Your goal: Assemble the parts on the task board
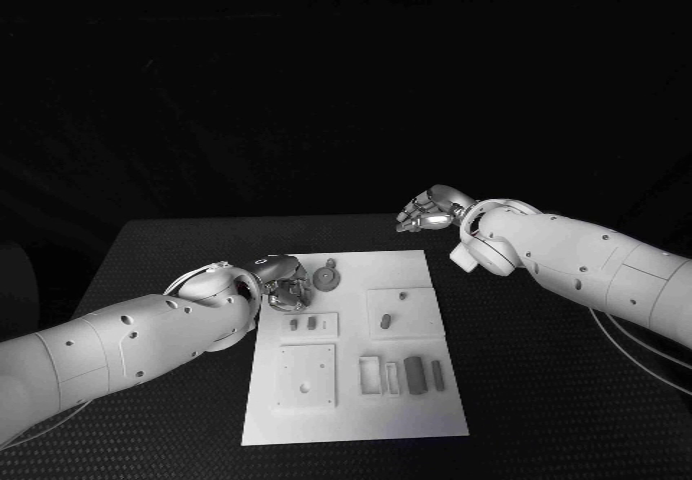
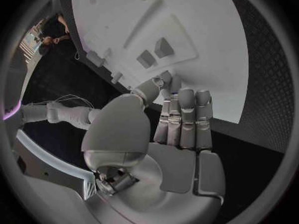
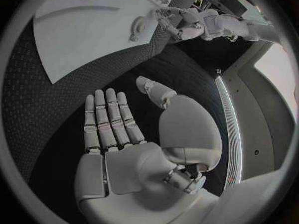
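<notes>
Parts (image 1: 415,374) lie on the white board (image 1: 433,420) mid-table in the head view, long axes running away from the robot. Left hand (image 1: 281,283) hovers over the board's far-left corner, a round part (image 1: 327,274) just beside its fingers; whether it holds anything I cannot tell. Right hand (image 1: 430,210) hangs off the board, farther away

Left wrist view: left hand (image 2: 181,119), fingers bent and together, two small parts (image 2: 156,53) just beyond the fingertips

Right wrist view: right hand (image 3: 115,129) flat, empty, board (image 3: 81,30) well beyond its fingers

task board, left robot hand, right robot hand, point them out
task board (image 1: 433,415): head view, bare near right corner
left robot hand (image 1: 283,283): head view, middle of hand
right robot hand (image 3: 118,134): right wrist view, palm
</notes>
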You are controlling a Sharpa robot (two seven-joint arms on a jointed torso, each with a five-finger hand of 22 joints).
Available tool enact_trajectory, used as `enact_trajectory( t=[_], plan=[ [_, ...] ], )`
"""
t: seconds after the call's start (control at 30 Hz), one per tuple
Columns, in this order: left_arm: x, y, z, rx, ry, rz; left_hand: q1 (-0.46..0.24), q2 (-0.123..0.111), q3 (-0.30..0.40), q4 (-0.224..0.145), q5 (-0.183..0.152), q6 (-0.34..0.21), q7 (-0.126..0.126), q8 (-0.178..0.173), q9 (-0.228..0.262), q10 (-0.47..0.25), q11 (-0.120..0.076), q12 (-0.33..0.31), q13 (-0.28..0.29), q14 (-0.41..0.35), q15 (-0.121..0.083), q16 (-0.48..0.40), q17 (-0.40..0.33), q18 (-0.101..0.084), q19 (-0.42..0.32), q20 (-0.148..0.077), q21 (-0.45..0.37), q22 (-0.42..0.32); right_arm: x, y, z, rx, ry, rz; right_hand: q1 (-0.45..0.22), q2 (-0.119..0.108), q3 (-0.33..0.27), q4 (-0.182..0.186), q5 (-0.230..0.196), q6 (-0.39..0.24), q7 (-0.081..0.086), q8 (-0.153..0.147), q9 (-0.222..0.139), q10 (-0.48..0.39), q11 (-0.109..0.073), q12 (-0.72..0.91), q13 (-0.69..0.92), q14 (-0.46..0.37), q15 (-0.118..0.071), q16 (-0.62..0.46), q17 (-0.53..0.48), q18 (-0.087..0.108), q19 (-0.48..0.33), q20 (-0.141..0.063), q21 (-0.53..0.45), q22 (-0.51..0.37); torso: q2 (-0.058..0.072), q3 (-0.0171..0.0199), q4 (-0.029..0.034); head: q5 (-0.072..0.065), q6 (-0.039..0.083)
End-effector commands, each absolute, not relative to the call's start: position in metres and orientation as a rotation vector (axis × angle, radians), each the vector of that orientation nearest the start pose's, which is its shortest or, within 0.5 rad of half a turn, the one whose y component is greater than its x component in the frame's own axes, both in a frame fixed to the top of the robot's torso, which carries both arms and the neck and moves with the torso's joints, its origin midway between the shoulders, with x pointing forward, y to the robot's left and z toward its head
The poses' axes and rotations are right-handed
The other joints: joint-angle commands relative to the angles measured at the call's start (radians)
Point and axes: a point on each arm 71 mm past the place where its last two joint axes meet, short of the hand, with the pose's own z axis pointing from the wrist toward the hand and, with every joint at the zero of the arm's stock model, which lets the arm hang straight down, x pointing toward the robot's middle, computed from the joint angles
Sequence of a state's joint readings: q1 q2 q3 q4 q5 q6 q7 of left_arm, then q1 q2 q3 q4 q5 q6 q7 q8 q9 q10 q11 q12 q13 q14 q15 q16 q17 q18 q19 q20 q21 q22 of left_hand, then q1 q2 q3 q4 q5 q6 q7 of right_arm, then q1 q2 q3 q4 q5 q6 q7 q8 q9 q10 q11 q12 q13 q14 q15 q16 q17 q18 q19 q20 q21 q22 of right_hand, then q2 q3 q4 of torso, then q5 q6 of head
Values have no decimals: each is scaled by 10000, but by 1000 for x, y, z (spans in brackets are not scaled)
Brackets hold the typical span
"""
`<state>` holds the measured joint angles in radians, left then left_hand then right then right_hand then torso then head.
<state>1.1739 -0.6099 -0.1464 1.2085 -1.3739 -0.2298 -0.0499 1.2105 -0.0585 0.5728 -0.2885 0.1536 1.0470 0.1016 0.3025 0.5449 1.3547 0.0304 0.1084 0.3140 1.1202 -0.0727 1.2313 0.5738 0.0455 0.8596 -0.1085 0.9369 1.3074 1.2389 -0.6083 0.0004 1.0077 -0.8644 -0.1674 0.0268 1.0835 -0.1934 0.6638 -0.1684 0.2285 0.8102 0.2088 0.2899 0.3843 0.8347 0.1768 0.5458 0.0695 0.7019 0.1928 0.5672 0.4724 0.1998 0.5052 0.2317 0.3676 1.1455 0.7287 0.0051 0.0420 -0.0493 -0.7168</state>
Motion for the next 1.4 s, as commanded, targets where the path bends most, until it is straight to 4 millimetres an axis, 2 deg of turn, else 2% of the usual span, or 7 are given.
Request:
enact_trajectory(
  t=[0.03,0.63,1.0,1.4],
  plan=[
    [513,167,-262,1958,19053,-6097,35,102,74,-5,24,69,0,34,14,67,2,-58,-16,32,-63,17,-8,103,68,-636,37,170,579,-236,-189,4403,17601,8245,-33,10,-30,-5,36,-59,-16,63,-14,-28,24,-36,-9,-78,-16,42,-12,-66,-21,-4,-35,9,-1,0,13,0,-16],
    [514,167,-270,2407,19737,-5485,46,124,84,-11,13,49,6,16,3,53,9,-92,-27,18,-57,9,-13,99,60,-638,36,173,579,-236,-189,4403,17603,8243,-31,8,-29,-7,36,-58,-16,67,-15,-27,23,-35,-9,-78,-17,44,-14,-64,-19,-4,-44,19,5,-13,-2,3,-26],
    [514,161,-270,2424,19434,-5636,50,152,84,-6,-1,47,9,11,-1,61,10,-104,-30,36,-56,27,-7,99,70,-642,44,177,579,-235,-189,4401,17603,8246,-33,7,-30,-6,35,-59,-16,68,-17,-27,23,-35,-9,-79,-18,45,-15,-64,-17,-2,-51,26,3,-12,5,11,-34],
    [514,165,-272,2266,19702,-5569,50,124,79,-13,-3,-10,34,-29,-21,11,33,-165,-50,-18,-35,3,-18,92,47,-635,36,179,579,-236,-189,4408,17604,8233,-34,4,-32,-6,35,-60,-16,69,-19,-28,23,-36,-9,-80,-19,45,-16,-64,-16,-2,-58,33,-5,-7,13,-15,-22]
  ],
)
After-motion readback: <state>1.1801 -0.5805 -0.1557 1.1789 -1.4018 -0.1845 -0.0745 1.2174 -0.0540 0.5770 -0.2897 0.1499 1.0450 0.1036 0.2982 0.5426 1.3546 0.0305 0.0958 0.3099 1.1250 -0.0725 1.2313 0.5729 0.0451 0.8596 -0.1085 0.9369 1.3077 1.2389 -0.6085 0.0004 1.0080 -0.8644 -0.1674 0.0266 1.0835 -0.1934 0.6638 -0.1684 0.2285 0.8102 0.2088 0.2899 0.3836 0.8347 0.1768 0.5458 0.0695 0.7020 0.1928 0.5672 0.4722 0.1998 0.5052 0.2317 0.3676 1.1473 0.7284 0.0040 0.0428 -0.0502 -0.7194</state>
